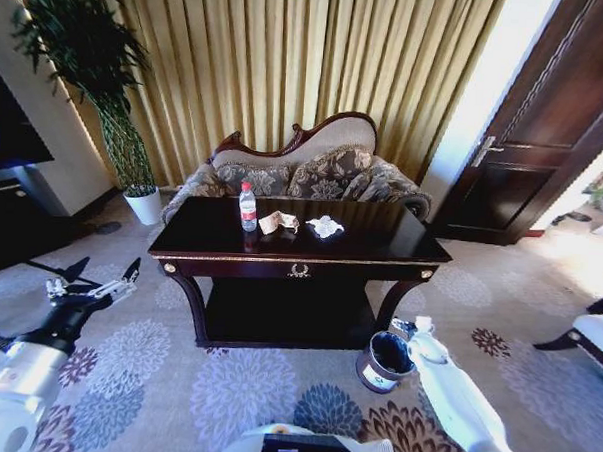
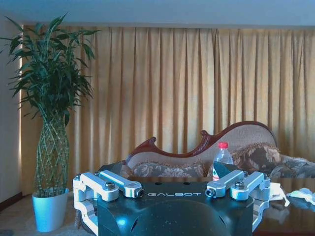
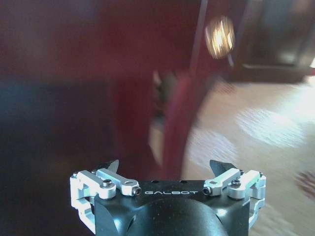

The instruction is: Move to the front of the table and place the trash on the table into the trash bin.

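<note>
Left hand (image 1: 107,278) is held low at the robot's left, fingers spread wide apart and gripping nothing; the desk (image 1: 380,251) stands well ahead of it. Right hand (image 1: 413,327) is seen just beside the trash bin (image 1: 385,361), which rests on the carpet near the desk's right front leg. In the right wrist view its fingertips are parted with nothing between them (the surroundings there are smeared and hard to read). On the desk top the bottle (image 1: 247,206), the tan paper wad (image 1: 278,222) and the white tissue (image 1: 325,226) are lined up near one another. A sofa (image 1: 324,172) is partly hidden behind the desk.
</note>
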Controlling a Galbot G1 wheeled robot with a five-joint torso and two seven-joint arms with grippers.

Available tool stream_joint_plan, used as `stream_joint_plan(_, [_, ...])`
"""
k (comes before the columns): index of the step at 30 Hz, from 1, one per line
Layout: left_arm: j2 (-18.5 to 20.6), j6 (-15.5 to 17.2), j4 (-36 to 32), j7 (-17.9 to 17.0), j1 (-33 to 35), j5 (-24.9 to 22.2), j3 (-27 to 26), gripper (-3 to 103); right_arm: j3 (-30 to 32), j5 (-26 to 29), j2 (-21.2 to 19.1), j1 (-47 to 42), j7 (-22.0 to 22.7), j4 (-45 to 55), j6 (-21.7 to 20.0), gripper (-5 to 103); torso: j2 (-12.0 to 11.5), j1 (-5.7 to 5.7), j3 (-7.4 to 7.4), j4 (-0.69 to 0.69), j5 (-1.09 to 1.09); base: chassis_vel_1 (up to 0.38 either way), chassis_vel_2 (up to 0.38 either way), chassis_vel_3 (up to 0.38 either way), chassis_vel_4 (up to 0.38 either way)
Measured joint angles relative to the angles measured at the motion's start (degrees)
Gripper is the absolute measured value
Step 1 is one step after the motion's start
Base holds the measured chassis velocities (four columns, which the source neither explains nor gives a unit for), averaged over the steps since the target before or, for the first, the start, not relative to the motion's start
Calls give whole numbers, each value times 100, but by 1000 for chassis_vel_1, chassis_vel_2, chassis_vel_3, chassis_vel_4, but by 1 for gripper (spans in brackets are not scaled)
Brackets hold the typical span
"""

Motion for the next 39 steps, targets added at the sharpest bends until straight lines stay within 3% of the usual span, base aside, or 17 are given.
stream_joint_plan(1, [0,0,0,0,0,0,0,100,0,0,0,0,0,0,0,100,0,0,0,0,0,0,0,0,0])
stream_joint_plan(4, [0,-11,84,-127,-58,1,80,100,361,346,-117,-532,-79,1434,164,100,0,0,-1,2,-3,0,0,0,0])
stream_joint_plan(6, [0,-12,101,-150,-65,1,90,100,430,367,-129,-619,-83,1672,192,100,0,0,0,3,-3,0,0,0,0])
stream_joint_plan(13, [39,-139,215,-210,-53,-9,77,100,980,450,-69,-1505,-31,4064,267,100,0,0,0,1,0,0,0,0,0])
stream_joint_plan(19, [60,-142,150,-211,-67,-52,70,100,995,349,27,-1966,200,5096,267,100,0,0,0,1,-1,0,0,0,0])
stream_joint_plan(27, [90,-96,107,-233,-75,-63,28,100,1127,309,46,-2378,232,5800,125,100,1,0,0,0,-1,0,0,0,0])
stream_joint_plan(39, [88,-7,16,-237,-61,-36,-22,100,1109,379,34,-2383,285,5846,58,100,0,-1,0,1,-1,0,0,0,0])
